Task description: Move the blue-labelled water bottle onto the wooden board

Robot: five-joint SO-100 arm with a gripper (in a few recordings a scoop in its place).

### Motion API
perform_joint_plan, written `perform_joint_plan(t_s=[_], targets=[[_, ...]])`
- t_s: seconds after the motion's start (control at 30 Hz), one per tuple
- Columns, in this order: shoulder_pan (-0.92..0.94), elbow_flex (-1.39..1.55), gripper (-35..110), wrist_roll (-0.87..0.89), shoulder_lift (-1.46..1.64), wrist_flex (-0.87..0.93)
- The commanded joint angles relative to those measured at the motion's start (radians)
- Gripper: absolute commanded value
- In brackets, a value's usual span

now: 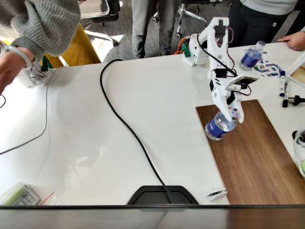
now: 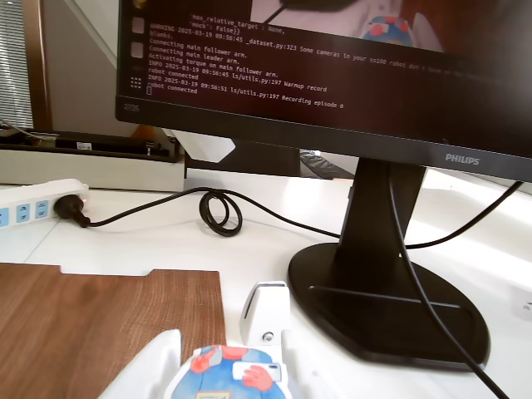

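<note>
Blue-labelled water bottle (image 1: 220, 126), clamped in the fingers (image 1: 232, 114), should be lowered upright further onto the wooden board (image 1: 257, 157) before release.

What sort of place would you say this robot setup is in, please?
Probably an office or lab workspace: a white desk with office chairs behind it, a Philips monitor and power strip, and people standing around while the gripper holds the water bottle.

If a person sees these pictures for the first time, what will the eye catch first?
First, the white end effector shut on the blue-labelled water bottle, tilted at the wooden board's upper-left corner in the fixed view. Next, a black cable snaking across the white table.
</note>
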Motion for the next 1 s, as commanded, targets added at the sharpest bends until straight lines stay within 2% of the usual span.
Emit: perform_joint_plan(t_s=[0.0, 0.97], targets=[[-0.018, -0.014, 0, -0.015, 0.124, -0.037], [-0.213, -0.014, 0, -0.109, 0.103, -0.164]])
